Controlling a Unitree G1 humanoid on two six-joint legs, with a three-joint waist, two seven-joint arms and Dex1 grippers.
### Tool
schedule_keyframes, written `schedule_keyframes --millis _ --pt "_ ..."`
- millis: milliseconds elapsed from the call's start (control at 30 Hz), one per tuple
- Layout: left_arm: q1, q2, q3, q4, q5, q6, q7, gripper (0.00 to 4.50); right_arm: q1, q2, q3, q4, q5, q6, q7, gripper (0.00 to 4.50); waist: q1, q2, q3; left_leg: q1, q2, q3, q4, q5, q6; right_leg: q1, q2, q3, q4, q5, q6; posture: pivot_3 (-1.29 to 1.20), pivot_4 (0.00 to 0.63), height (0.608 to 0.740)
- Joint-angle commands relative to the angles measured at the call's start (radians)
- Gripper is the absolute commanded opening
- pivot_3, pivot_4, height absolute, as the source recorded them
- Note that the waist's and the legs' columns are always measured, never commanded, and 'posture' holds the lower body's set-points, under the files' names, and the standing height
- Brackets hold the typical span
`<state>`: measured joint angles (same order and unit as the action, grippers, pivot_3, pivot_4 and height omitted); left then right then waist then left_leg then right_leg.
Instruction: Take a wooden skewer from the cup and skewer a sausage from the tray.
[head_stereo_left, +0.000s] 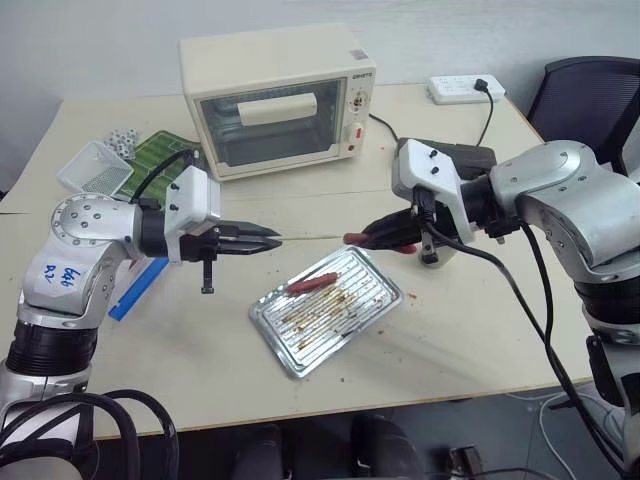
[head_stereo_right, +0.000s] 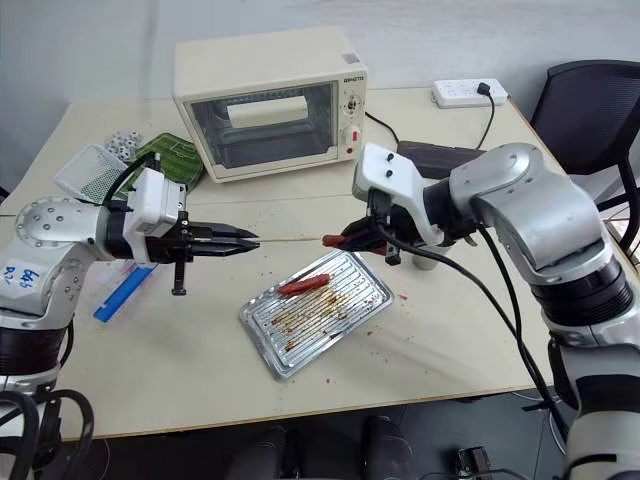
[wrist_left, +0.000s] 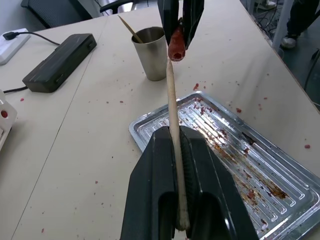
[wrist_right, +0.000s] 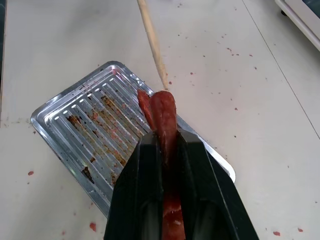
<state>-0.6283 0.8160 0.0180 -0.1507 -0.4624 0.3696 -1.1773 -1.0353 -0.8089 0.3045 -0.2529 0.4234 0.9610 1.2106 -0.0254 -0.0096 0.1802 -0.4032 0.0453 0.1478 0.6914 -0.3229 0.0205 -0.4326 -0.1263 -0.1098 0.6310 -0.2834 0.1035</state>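
While my two hands face each other above the desk (head_stereo_left: 420, 350), the left eye view shows my left hand (head_stereo_left: 262, 241) closed on the wooden skewer (head_stereo_left: 312, 238), which runs level toward my right hand (head_stereo_left: 372, 238). My right hand is clamped on a sausage (head_stereo_left: 352, 239), whose red end meets the skewer's tip. Below them lies the tray (head_stereo_left: 290, 350), carrying a second sausage (head_stereo_left: 313, 282) near its far edge. Behind stand a cream toaster oven (head_stereo_left: 280, 95) and a power strip (head_stereo_left: 462, 88).

Right eye view: same arrangement; the skewer (head_stereo_right: 290, 239) bridges both hands above the tray (head_stereo_right: 275, 350).

Left wrist view: my black fingers (wrist_left: 155, 185) pinch the skewer (wrist_left: 172, 115), its tip touching the sausage (wrist_left: 176, 45) held opposite. Beyond stands the cup (wrist_left: 152, 55) with another stick (wrist_left: 130, 30) leaning in it, next to a dark flat box (wrist_left: 60, 60). The tray (wrist_left: 280, 175) lies underneath.

Right wrist view: my fingers (wrist_right: 135, 195) grip the sausage (wrist_right: 164, 120) lengthwise; the skewer (wrist_right: 152, 42) meets its free end, over the stained tray (wrist_right: 65, 130).
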Motion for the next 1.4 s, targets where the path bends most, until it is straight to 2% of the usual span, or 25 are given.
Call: schedule_keyframes --millis 33,200,600,1400 --pt "-0.027 -0.002 0.002 -0.016 0.001 -0.014 -0.006 0.0 -0.035 0.01 -0.02 -0.028 0.012 -0.004 -0.007 0.33 0.0 0.0 0.0 0.0 0.0 0.0 0.0 0.0 0.0 0.0 0.0 0.0 0.0 0.0 0.0 0.0 0.15 0.74" --pt "-0.028 -0.002 0.003 -0.016 0.001 -0.014 -0.01 0.0 -0.039 0.011 -0.009 0.006 -0.014 -0.028 -0.006 0.33 0.0 0.0 0.0 0.0 0.0 0.0 0.0 0.0 0.0 0.0 0.0 0.0 0.0 0.0 0.0 0.0 0.15 0.74" --pt "-0.013 0.033 0.033 -0.002 0.005 -0.019 -0.009 0.0 -0.006 -0.062 -0.034 0.009 -0.014 -0.034 0.017 0.33 0.0 0.0 0.0 0.0 0.0 0.0 0.0 0.0 0.0 0.0 0.0 0.0 0.0 0.0 0.0 0.0 0.15 0.74" --pt "-0.036 -0.01 -0.006 -0.018 0.009 -0.016 -0.004 0.0 -0.065 0.028 -0.013 0.013 -0.013 -0.03 -0.002 0.33 0.0 0.0 0.0 0.0 0.0 0.0 0.001 0.0 0.0 0.0 0.0 0.0 0.0 0.0 0.0 0.0 0.15 0.74"
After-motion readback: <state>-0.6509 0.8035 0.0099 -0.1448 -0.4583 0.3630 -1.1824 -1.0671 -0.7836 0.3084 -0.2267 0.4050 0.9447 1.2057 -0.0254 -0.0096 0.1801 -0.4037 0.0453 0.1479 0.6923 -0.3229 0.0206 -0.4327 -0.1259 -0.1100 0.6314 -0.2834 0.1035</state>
